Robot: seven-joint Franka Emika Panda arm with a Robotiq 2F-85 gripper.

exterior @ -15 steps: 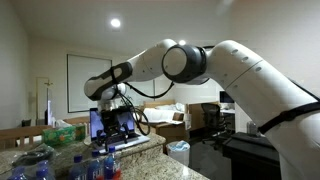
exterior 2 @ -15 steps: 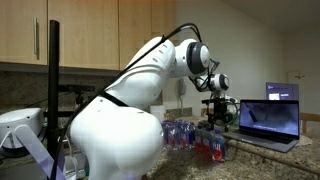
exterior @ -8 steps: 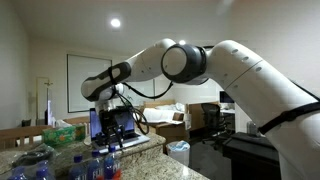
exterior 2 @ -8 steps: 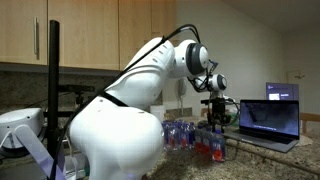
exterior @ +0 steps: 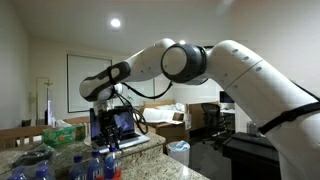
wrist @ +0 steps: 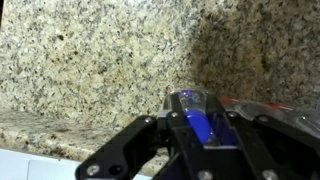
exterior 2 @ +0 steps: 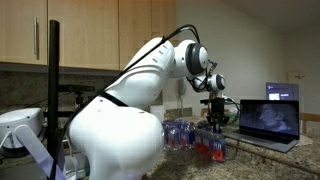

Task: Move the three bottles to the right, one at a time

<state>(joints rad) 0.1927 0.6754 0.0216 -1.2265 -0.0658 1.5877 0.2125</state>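
Blue bottle point(wrist: 191, 128) between the jaws

Laptop point(exterior 2: 268, 117) near crowded bottles point(exterior 2: 186, 134)

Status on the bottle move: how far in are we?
Done: gripper brought to a bottle. The bottles sit bunched together on the counter in an exterior view.
In hand: the end effector is down at the group. The wrist view shows a blue-topped bottle between its fingers, but whether it is clamped is unclear.
Left: seemingly all three moves to the right.
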